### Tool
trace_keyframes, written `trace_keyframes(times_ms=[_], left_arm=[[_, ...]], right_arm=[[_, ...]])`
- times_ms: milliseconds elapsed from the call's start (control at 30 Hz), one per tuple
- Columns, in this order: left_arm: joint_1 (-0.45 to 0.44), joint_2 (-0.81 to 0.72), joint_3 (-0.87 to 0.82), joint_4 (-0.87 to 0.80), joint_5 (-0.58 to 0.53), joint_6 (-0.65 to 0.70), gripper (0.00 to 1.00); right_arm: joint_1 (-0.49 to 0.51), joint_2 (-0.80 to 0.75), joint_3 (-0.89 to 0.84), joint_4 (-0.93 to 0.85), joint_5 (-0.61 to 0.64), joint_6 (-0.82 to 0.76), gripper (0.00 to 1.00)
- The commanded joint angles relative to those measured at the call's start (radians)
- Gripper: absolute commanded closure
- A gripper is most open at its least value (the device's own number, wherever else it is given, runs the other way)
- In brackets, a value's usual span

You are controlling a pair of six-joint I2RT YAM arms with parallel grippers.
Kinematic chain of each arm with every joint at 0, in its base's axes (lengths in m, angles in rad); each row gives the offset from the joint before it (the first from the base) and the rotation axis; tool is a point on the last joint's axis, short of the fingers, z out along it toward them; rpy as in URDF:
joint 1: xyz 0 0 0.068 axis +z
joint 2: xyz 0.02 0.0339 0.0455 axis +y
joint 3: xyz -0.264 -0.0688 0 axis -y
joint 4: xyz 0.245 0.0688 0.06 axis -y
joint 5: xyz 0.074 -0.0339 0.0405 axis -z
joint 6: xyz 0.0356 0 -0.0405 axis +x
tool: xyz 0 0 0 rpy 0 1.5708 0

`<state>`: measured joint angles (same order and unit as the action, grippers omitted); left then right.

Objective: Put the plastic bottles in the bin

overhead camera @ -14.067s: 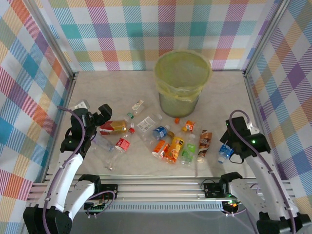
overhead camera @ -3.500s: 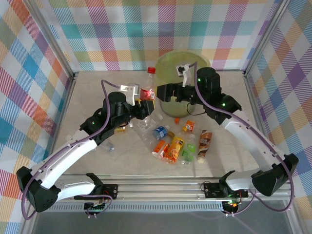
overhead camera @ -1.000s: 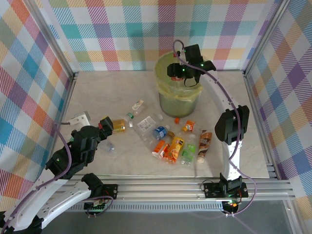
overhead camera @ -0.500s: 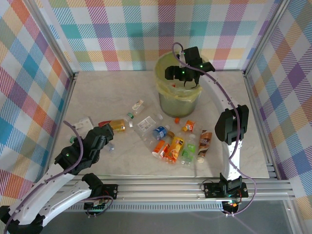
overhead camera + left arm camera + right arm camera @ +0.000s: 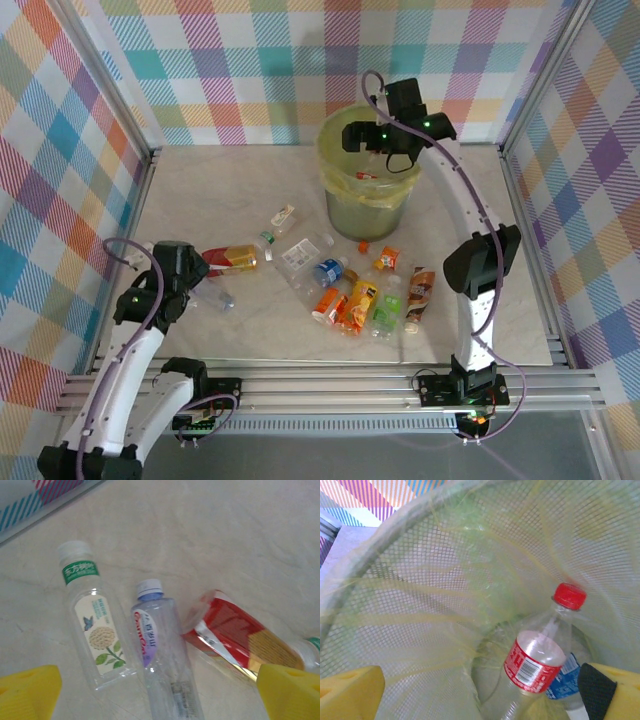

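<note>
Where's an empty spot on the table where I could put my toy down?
The far-left table, between the bin and the left rail, is bare. So is the near-right corner, right of the brown-label bottle. It is crowded in the middle, where the bottles lie before the bin.

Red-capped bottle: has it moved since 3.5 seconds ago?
Yes. The red-capped bottle was held up left of the bin rim; now it lies inside the bin.
</note>
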<state>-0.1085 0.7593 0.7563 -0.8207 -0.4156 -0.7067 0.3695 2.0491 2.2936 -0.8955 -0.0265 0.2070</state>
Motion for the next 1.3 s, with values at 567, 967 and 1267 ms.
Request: trace_keyframes(times_ms=[567,967,1267], left_arm=[[0.5,0.212,-0.193,0.285,0.317,-0.037,0.0],[0.54,0.338,-0.227,0.386,0.354,-0.035,0.0],[0.543,0.418,-0.236,0.399,0.323,-0.074,0.02]], right_arm=[[-0.003,-0.406,-0.302,-0.062,0.097,0.02,0.0],[-0.003,-0.434,-0.371,-0.016,0.083,0.028,0.0],[-0.003,-0.421,-0.376,-0.015,0.065,0.029,0.0]])
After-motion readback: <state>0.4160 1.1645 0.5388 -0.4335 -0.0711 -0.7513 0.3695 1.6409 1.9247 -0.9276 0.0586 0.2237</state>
